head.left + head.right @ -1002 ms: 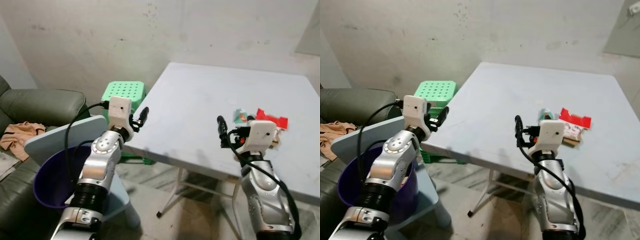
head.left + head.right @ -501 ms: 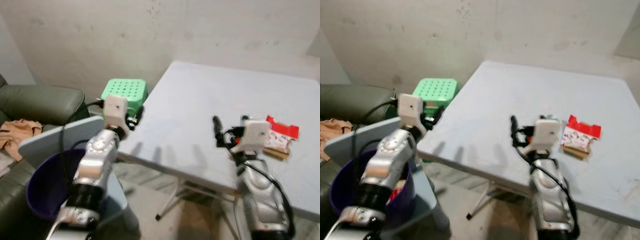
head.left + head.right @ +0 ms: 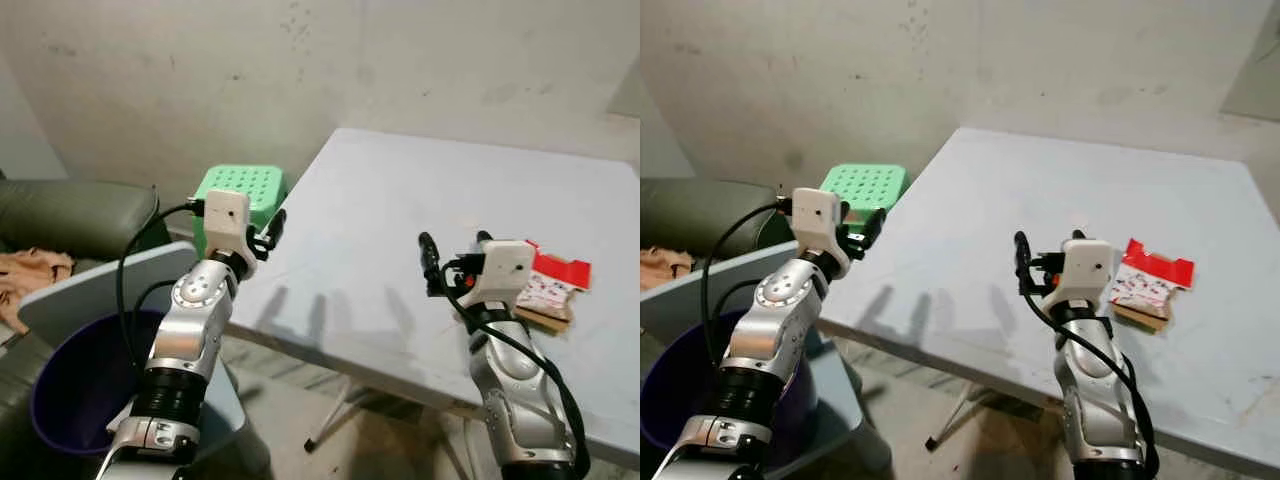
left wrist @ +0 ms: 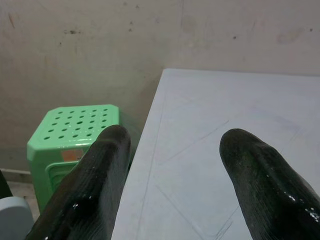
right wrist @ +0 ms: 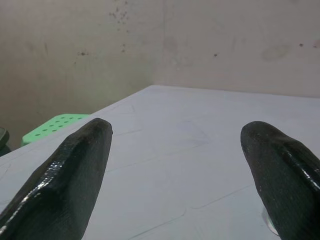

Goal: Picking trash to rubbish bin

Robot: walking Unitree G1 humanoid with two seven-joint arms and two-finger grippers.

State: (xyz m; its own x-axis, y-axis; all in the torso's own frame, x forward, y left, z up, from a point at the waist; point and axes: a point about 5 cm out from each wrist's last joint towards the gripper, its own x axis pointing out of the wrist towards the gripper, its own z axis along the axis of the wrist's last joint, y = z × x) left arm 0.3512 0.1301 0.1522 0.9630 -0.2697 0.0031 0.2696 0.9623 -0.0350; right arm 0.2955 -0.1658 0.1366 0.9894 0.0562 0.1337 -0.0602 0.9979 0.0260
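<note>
One pale grey square folding table (image 3: 400,210) stands against a stained plaster wall, and both of the robot's silver arms are raised over its near edge. The left gripper (image 4: 172,165) hangs above the table's corner with its two black fingers spread wide and nothing between them. The right gripper (image 5: 175,165) sits over the table top, its fingers just as far apart and empty.

There are two pieces of trash I can count: a red and white snack wrapper (image 3: 1148,282) lying on the table just beside the right wrist, and a flat brown piece (image 3: 1140,316) under its near edge, too small to identify. Part of the wrapper is hidden behind the wrist housing.

One round purple plastic rubbish bin (image 3: 75,385) stands on a grey-blue plastic chair below the left arm, the chair's backrest rising behind it. One green perforated plastic stool (image 3: 240,190) stands by the wall. A dark green sofa (image 3: 75,210) with crumpled beige cloth (image 3: 25,275) is cut off at the edge.
</note>
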